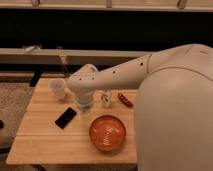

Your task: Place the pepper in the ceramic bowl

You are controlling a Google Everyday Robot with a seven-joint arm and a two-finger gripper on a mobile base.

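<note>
The pepper [125, 99], small, slim and dark red, lies on the wooden table [45, 135] near its right back part, close to the robot's white body. The ceramic bowl [107, 133], orange-brown with pale swirl marks inside, stands at the table's front right, in front of the pepper. My gripper [84, 106] points down over the middle of the table, well to the left of the pepper and behind and left of the bowl. It stands open and holds nothing.
A translucent white cup [57, 88] stands at the back left of the table. A black phone [65, 117] lies just left of the gripper. A small white patterned bottle [106, 98] stands between gripper and pepper. The robot's arm [125, 70] crosses above the table's back edge.
</note>
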